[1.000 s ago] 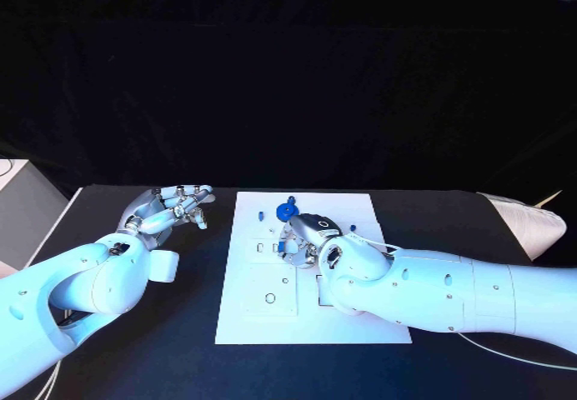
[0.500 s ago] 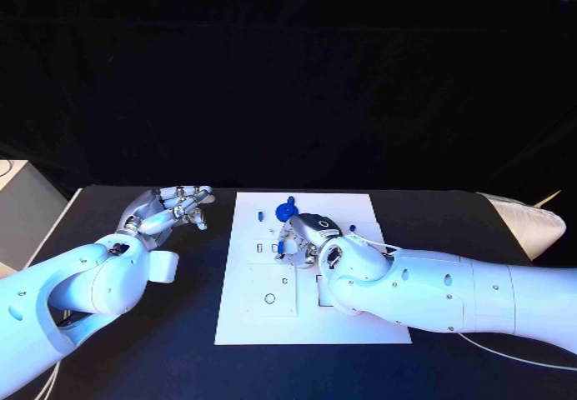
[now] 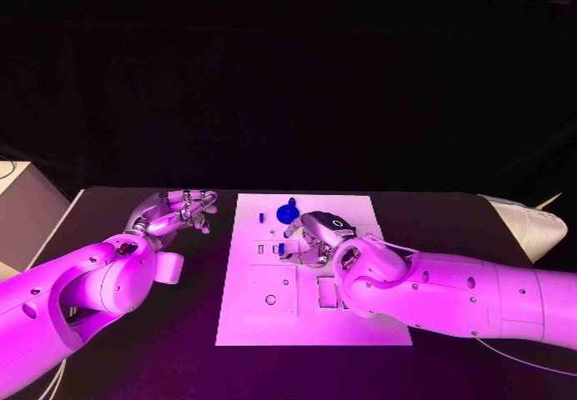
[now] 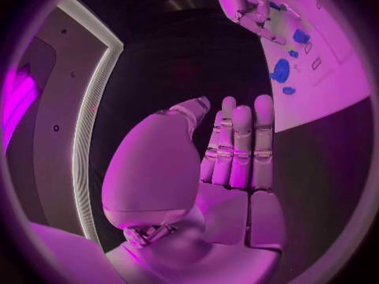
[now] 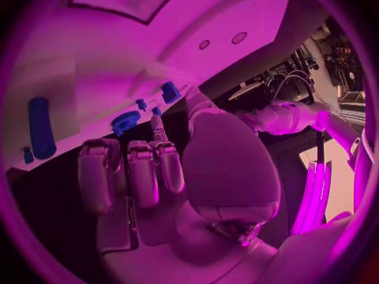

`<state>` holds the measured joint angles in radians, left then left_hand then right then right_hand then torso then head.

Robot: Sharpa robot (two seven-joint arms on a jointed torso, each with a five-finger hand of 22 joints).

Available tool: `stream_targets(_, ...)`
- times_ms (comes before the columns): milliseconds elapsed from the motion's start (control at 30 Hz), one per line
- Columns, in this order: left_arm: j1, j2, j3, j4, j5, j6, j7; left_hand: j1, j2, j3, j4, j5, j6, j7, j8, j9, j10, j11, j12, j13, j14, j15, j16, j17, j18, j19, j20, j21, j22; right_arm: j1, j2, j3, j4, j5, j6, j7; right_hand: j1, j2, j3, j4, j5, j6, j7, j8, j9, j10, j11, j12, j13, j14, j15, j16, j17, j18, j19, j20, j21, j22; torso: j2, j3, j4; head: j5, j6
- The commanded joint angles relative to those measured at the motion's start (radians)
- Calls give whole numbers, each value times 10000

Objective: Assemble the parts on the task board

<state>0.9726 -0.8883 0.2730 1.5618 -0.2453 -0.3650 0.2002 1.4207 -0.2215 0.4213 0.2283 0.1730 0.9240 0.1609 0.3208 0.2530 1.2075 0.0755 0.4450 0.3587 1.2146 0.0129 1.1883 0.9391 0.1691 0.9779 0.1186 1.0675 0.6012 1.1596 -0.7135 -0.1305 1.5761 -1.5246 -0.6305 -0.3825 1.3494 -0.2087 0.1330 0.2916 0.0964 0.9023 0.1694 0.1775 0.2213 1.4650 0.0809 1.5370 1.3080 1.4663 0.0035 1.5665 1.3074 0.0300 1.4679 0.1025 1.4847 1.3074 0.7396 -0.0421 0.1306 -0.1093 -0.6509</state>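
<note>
Lying mid black worktop (image 3: 144, 350): white task board (image 3: 361, 325), blue parts (image 3: 288, 213) sitting at far end. Right hand (image 3: 310, 239) hovering over board, fingers curled, holding nothing. Left hand (image 3: 172, 212) resting beside board, fingers straight, empty. Dark backdrop behind.

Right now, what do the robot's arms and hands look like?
Both arms are bulky, smooth, rounded shells. The left hand and right hand are metallic, jointed and many-fingered. The right hand's back bears a dark round mark; a thin cable trails under the right arm.
</note>
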Motion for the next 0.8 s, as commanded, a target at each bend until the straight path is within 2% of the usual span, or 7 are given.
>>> stream_targets(33, 15, 214, 7, -178, -1336, 165, -1392, 0, 95, 59, 147, 83, -230, -38, 351, 162, -844, -84, 1920, 1477, 726, -18, 1345, 1409, 63, 293, -61, 543, 565, 116, -219, 35, 125, 1646, -900, 2372, 209, 168, 163, -20, 173, 72, -5, 21, 13, 708, 50, -34, 2344, 1045, 62, 43, 2634, -47, 639, 68, -41, 1812, -106, -2, -10, 56, 18)
stream_targets(133, 46, 479, 8, -443, -2122, 622, -2340, -81, 30, 131, 369, 52, -581, 24, 630, 328, -1307, 3, 3145, 2296, 1957, -1, 2541, 3318, -279, 1595, -69, 1793, 2514, 291, -509, 67, 185, 3169, -1026, 3403, 377, 250, 290, -41, 369, 265, -57, 155, 59, 710, 7, -28, 2346, 1045, 29, 43, 2634, -41, 630, 49, -63, 1796, -187, 25, -42, 106, 8)
stream_targets(267, 171, 811, 7, -727, -3234, 1360, -3494, -427, 170, 108, 578, 64, -919, 59, 1129, 580, -1798, 74, 4322, 2961, 2565, 57, 3082, 4344, -465, 2322, -7, 2492, 3606, 555, -824, 111, 146, 4812, -993, 4128, 420, 297, 366, -41, 627, 349, -90, 244, 87, 730, -25, -5, 2362, 1045, 1, 43, 2634, -45, 638, 23, -50, 1812, -275, 65, -83, 186, 1)
stream_targets(333, 303, 1000, -5, -890, -3771, 1676, -3957, -502, 228, 123, 590, 58, -888, -14, 1508, 755, -1389, 15, 5420, 3905, 2874, 7, 3319, 4895, -580, 2741, -51, 2842, 4244, 676, -954, 127, 90, 5290, -963, 4294, 428, 298, 389, -42, 705, 403, -111, 299, 107, 789, -42, 57, 2409, 1045, -14, 43, 2634, -54, 652, 11, -18, 1842, -318, 81, -95, 214, 2)
stream_targets(367, 386, 1110, -27, -987, -4055, 1859, -4215, -585, 276, 130, 596, 60, -879, -76, 1722, 868, -944, -27, 6166, 4685, 3044, -37, 3443, 5212, -644, 2966, -85, 3022, 4583, 734, -1020, 135, 56, 5495, -958, 4359, 429, 302, 393, -42, 715, 410, -114, 306, 110, 795, -45, 63, 2414, 1045, -16, 43, 2634, -57, 658, 9, -6, 1853, -339, 83, -96, 226, -4)
stream_targets(533, 908, 1676, -347, -1506, -5177, 2557, -5250, -911, 362, 146, 620, 51, -1108, -99, 2023, 1035, 6, -62, 7588, 6276, 3411, -77, 3711, 5966, -820, 3541, -141, 3461, 5477, 926, -1165, 167, -243, 6091, -942, 4525, 435, 300, 417, -46, 816, 341, -108, 293, 107, 895, -47, 168, 2495, 1045, -24, 43, 2634, -75, 687, -2, 57, 1911, -424, 119, -93, 279, -10)
stream_targets(800, 1558, 2506, -891, -2181, -6254, 3256, -6358, -1483, 450, 61, 649, 25, -1263, -83, 2138, 1079, 433, -38, 8148, 6915, 3562, -59, 3825, 6317, -933, 3907, -133, 3736, 6051, 1015, -1139, 184, -664, 6409, -833, 4476, 429, 313, 432, -42, 861, 334, -108, 299, 112, 928, -48, 203, 2522, 1045, -25, 43, 2634, -81, 697, -6, 79, 1931, -470, 163, -102, 325, -101)
